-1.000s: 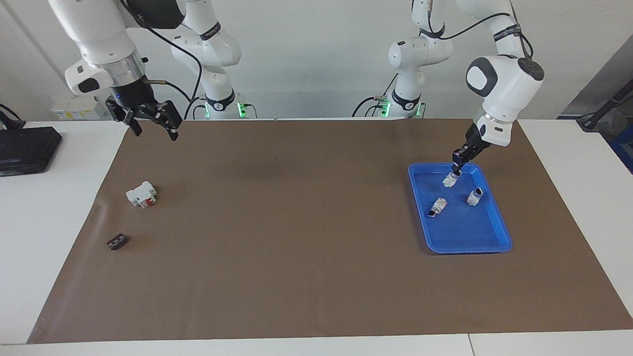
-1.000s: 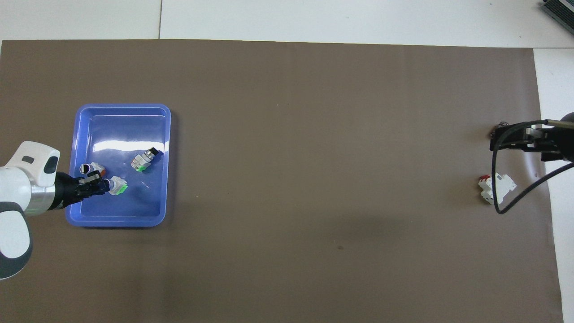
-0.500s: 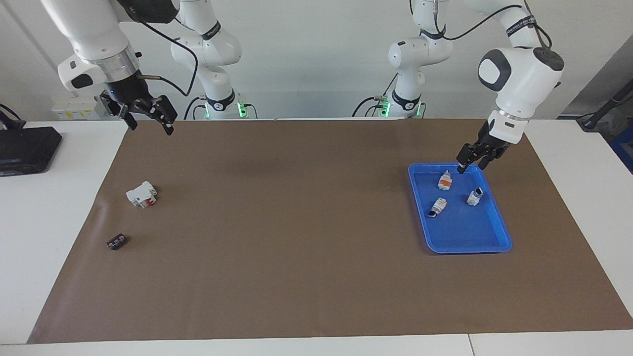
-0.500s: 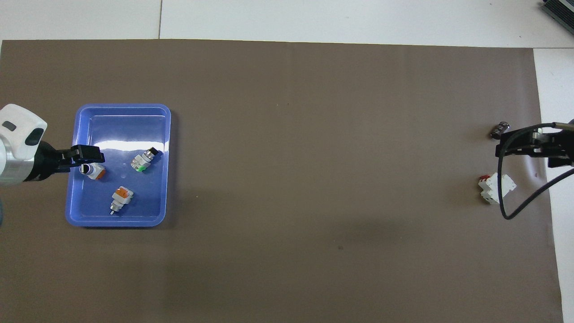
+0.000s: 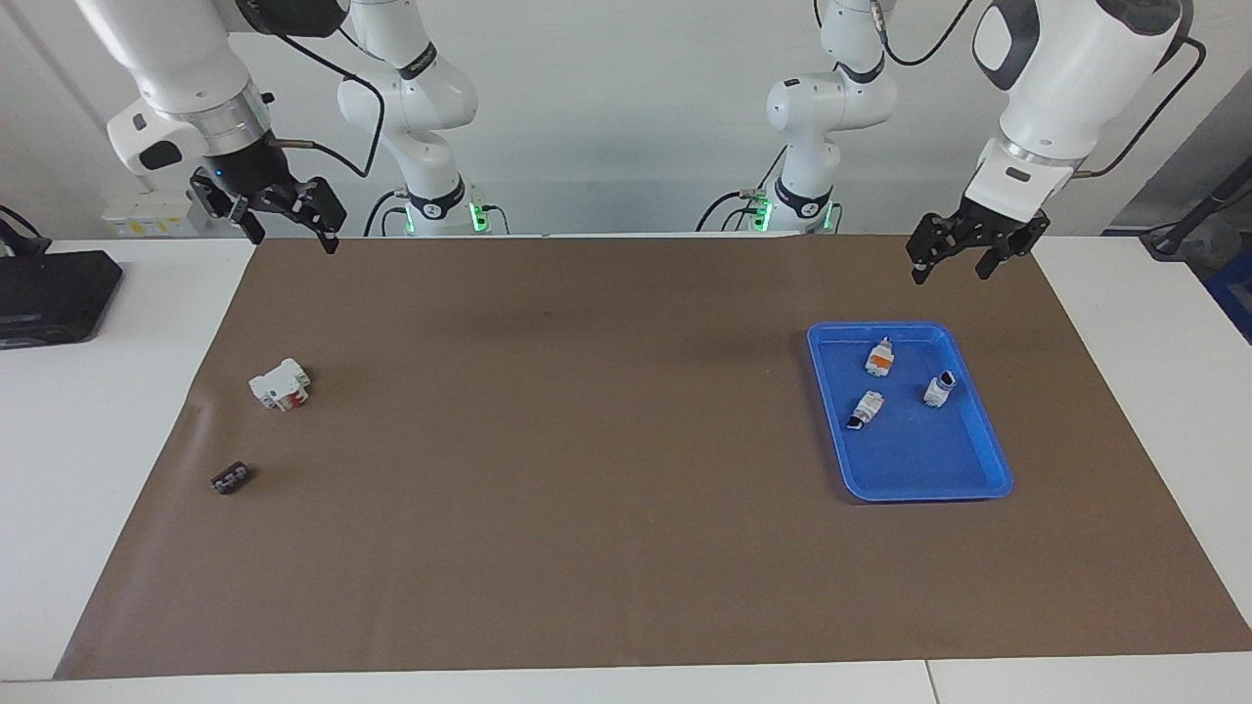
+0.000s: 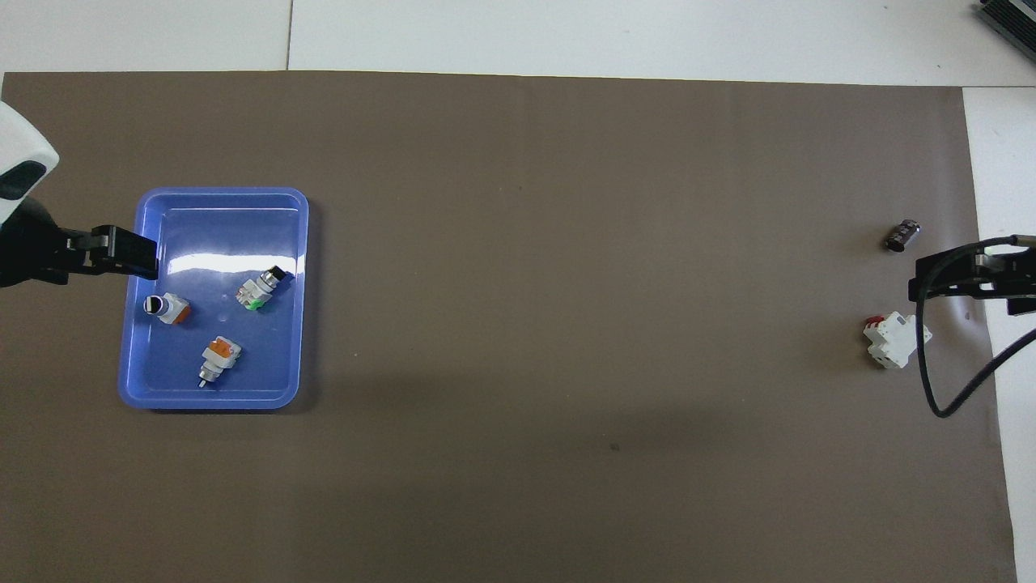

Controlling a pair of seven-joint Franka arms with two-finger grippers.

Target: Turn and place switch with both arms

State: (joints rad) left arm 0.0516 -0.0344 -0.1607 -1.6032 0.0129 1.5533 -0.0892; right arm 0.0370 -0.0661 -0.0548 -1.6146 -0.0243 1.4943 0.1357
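Note:
The switch [image 5: 880, 358] lies in the blue tray [image 5: 910, 489], orange face up, with its stem pointing toward the robots; it also shows in the overhead view [image 6: 219, 359]. My left gripper [image 5: 949, 262] is open and empty, raised well above the mat by the tray's edge [image 6: 218, 194]; in the overhead view it [image 6: 121, 253] overlaps that edge. My right gripper [image 5: 293, 233] is open and empty, raised over the mat's corner at the right arm's end, and also shows from overhead [image 6: 967, 287].
Two more small white pieces with black ends [image 5: 865, 408] [image 5: 939, 388] lie in the tray. A larger white block with a red part [image 5: 280, 383] and a small dark piece [image 5: 232, 478] lie on the brown mat below my right gripper. A black box [image 5: 49, 293] sits off the mat.
My left gripper let go of the switch, which now lies in the tray orange face up, then opened and rose away. My right gripper drew back a little toward its base.

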